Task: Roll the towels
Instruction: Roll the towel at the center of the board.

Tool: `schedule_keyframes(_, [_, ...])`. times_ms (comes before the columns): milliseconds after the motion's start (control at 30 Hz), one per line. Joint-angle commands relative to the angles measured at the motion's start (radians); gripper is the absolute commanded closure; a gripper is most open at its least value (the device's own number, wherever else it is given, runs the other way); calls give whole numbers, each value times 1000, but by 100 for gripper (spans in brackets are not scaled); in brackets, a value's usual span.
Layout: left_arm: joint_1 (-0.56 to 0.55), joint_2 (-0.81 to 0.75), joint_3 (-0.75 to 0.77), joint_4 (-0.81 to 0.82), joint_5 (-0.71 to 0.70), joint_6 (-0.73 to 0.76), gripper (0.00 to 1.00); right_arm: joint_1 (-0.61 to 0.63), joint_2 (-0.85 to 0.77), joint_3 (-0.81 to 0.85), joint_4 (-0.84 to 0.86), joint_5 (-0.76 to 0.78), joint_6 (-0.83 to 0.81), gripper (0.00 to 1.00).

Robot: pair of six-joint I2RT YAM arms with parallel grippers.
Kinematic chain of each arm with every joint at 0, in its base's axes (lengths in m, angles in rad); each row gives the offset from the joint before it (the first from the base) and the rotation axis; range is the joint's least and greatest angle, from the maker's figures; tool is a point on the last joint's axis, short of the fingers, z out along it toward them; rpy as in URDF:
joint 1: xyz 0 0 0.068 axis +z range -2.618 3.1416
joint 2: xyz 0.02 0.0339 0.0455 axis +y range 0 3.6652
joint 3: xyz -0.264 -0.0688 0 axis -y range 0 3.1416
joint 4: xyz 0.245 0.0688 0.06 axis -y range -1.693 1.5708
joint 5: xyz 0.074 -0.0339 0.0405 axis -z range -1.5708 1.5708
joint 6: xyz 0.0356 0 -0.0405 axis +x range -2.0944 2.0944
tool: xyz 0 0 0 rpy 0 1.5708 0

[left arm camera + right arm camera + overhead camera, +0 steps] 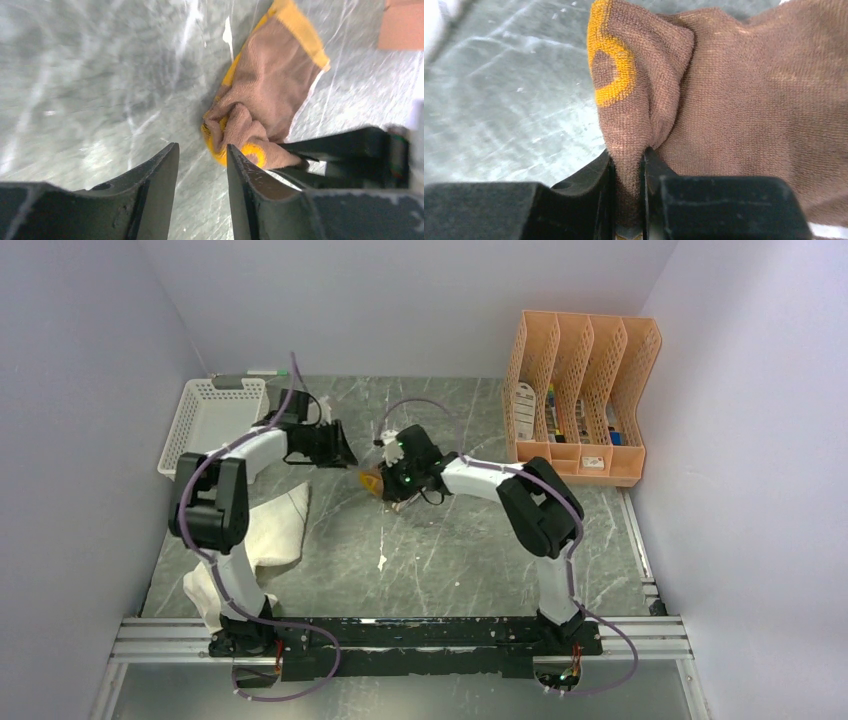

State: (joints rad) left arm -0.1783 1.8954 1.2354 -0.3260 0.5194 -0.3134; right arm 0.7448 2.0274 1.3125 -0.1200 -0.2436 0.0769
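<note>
Brown-yellow towel point(734, 100) | right claw point(628, 155) pinching its fold | left claw point(202, 147) spread, beside it

I work in a lab test cell: plain pale walls point(400, 300) box in my grey marbled tabletop point(450, 560). I am bolted to an aluminium rail point(160, 638). A white basket point(210, 425) and an orange file rack point(610, 350) stand behind.

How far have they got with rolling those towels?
Nothing looks rolled yet. In hand: the right hand pinches a fold of the brown-and-yellow towel, bunched not rolled; the left hand is open beside it. Left: the cream towel lies loose by the left arm.
</note>
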Motion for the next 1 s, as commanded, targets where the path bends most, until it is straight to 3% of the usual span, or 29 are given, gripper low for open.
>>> schedule_keyframes(0, [40,-136,-24,25,-40,-10,47,-99,2,-71,136,-469,217,88])
schedule_keyframes(233, [40,-200,-117,99,67,-15,42,-208,92,-112,422,-787,536,88])
schedule_keyframes(367, [4,-194,-169,148,99,-28,41,-241,129,-185,748,-864,796,88])
schedule_keyframes(467, [-38,-175,-197,180,83,-58,40,-247,169,-210,866,-871,919,87])
schedule_keyframes(967, [-110,-59,-189,203,55,-96,35,-247,223,-153,630,-806,796,85])
